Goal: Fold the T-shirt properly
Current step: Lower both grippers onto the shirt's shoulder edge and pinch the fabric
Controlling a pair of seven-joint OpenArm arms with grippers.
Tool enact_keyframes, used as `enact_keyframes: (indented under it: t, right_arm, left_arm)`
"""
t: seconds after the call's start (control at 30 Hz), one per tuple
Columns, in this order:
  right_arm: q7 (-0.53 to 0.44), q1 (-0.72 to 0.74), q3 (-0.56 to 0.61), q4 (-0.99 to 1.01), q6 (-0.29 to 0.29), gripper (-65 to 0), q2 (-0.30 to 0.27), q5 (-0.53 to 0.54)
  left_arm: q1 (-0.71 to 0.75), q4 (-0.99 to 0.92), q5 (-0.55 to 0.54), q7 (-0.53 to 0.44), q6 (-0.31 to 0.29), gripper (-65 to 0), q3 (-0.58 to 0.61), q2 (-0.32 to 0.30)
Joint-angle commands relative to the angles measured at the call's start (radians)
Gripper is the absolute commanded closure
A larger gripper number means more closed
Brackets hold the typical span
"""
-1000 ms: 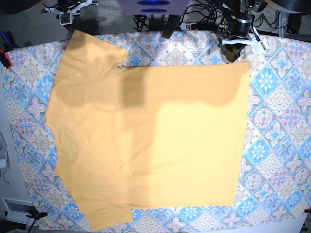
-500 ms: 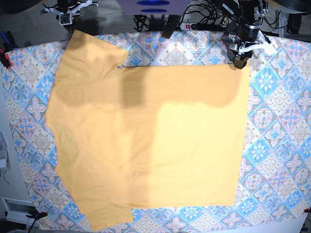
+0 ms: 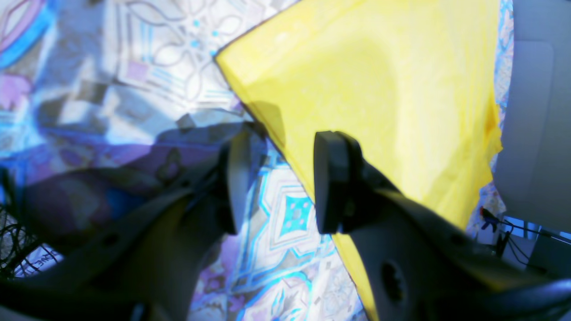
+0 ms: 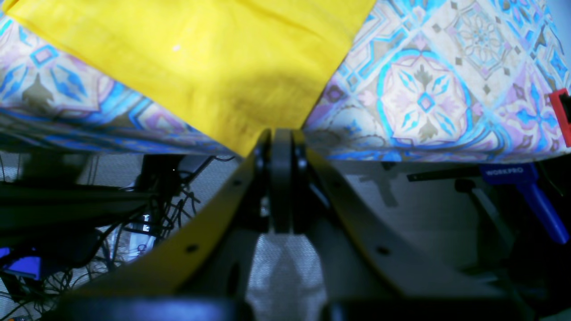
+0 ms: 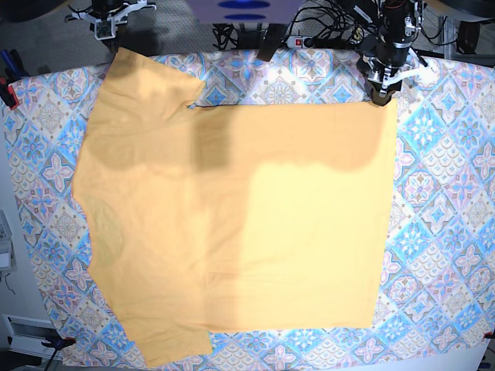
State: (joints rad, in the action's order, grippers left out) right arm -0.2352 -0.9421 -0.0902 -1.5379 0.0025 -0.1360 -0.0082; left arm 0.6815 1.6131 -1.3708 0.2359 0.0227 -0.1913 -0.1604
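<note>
The yellow-orange T-shirt (image 5: 247, 224) lies spread flat on the blue-pink tablecloth (image 5: 445, 232), with its sleeves to the left. My left gripper (image 5: 381, 93) is open at the shirt's far right corner. In the left wrist view (image 3: 281, 178) its fingers (image 3: 332, 178) straddle the shirt's edge (image 3: 357, 89), well above the cloth. My right gripper (image 5: 116, 35) is shut at the far left sleeve. In the right wrist view (image 4: 281, 147) the sleeve's tip (image 4: 200, 67) reaches its fingertips at the table's edge. I cannot tell whether cloth is pinched.
The table's far edge drops off just behind both grippers. Cables and a power strip (image 5: 309, 35) lie behind the table. A red clamp (image 5: 8, 94) holds the tablecloth at the left. A red clamp (image 4: 563, 113) and a blue clamp handle (image 4: 535, 196) hang at the edge.
My left gripper has moved right and a little down to the shirt's far right corner. The right arm and the shirt have not moved.
</note>
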Motion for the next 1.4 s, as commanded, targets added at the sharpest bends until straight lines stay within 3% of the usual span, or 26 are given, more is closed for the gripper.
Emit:
enact_keyframes:
  t: [0.0, 0.73, 0.8, 0.9, 1.13, 1.37]
  right_arm:
    - [-0.025, -0.015, -0.006, -0.009, -0.005, 0.0, -0.006, 0.003]
    - [-0.025, -0.015, -0.006, -0.008, -0.005, 0.0, -0.006, 0.003]
    - [-0.025, -0.015, -0.006, -0.008, -0.005, 0.0, -0.006, 0.003]
    - [-0.025, -0.015, -0.006, -0.006, -0.005, 0.0, -0.006, 0.003]
    - [-0.020, -0.016, -0.001, -0.005, -0.005, 0.0, -0.006, 0.003]
    - [0.127, -0.018, 0.022, -0.051, -0.005, -5.4, -0.006, -0.016]
  left_arm:
    - [-0.001, 0.002, -0.008, -0.010, -0.014, -24.2, -0.003, -0.005]
    - [-0.104, -0.124, -0.042, -0.010, -0.014, -23.0, 0.005, -0.008]
    - [-0.105, -0.124, -0.042, -0.008, -0.016, -17.8, 0.005, -0.008]
    - [-0.105, -0.124, -0.042, -0.008, -0.017, -0.8, 0.005, -0.009]
    - [-0.104, -0.122, -0.042, 0.059, -0.019, 0.0, -0.001, -0.009]
    - [-0.098, -0.122, -0.042, 0.062, -0.019, 0.0, -0.001, -0.009]
